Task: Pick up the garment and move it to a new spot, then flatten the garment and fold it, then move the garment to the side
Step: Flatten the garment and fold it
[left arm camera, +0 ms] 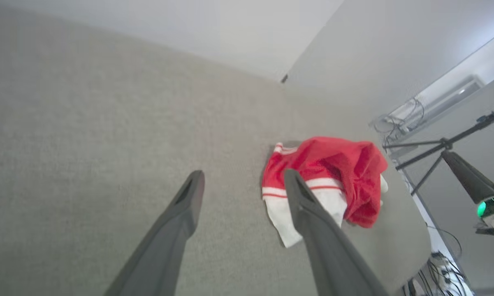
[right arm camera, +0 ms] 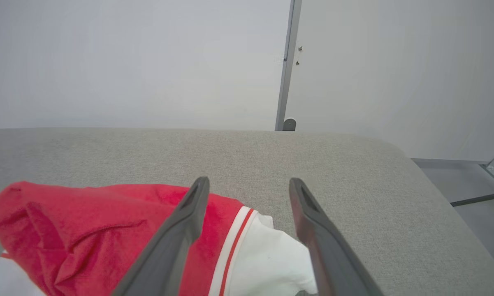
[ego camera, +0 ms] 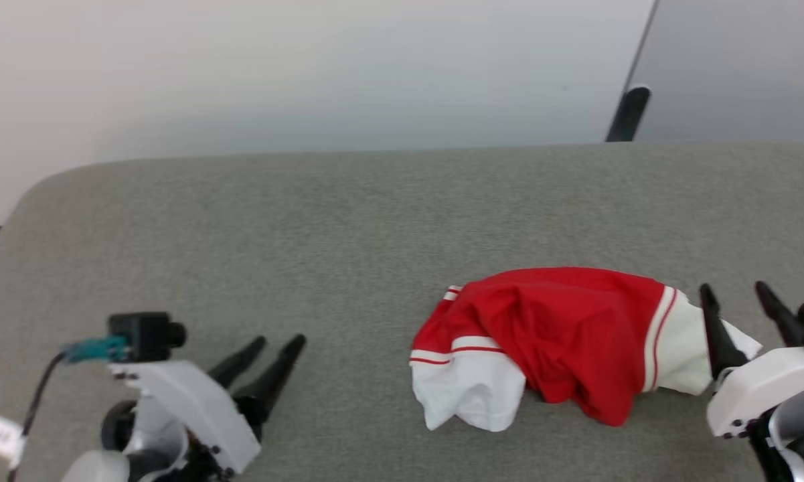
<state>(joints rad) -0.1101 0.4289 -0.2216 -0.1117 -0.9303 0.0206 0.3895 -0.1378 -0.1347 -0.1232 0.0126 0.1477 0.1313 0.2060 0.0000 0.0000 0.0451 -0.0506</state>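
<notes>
**Two open grippers flanking one bunched garment**

The grey padded surface point(ego camera: 308, 234) is stretching across the lower head view. The garment point(ego camera: 562, 335) is lying crumpled at lower right. The right gripper point(ego camera: 735, 289), fingers apart, is hanging over its white sleeve point(ego camera: 683, 348) at the right edge; contact is unclear. The left gripper point(ego camera: 280, 341), fingers also apart, is sitting lower left, well apart from the cloth. Likely risk: closing on the sleeve alone, so the heap is dragging or slipping free during lifting.

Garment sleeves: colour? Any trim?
White sleeve, thin red stripes at its seam with the red garment body. Clearest in head view.
</notes>
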